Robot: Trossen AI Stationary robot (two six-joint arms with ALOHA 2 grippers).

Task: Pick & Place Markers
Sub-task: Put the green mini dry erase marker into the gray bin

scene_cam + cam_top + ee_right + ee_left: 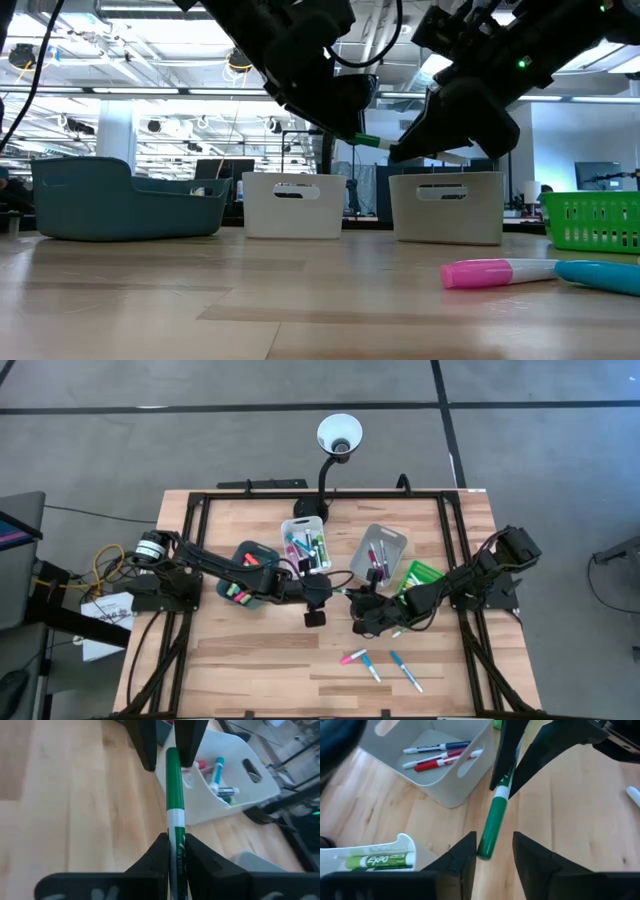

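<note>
Grey bin (440,780) holds red and blue markers (437,757); right hand (175,852) pinches green marker (173,795), left hand (492,852) spread

A teal bin (252,556), a white bin (300,526), a grey bin (392,540) and a green basket (428,572) stand in a row across the wooden worktop (250,660); a white-shaded lamp (340,432) rises behind the far edge
</note>
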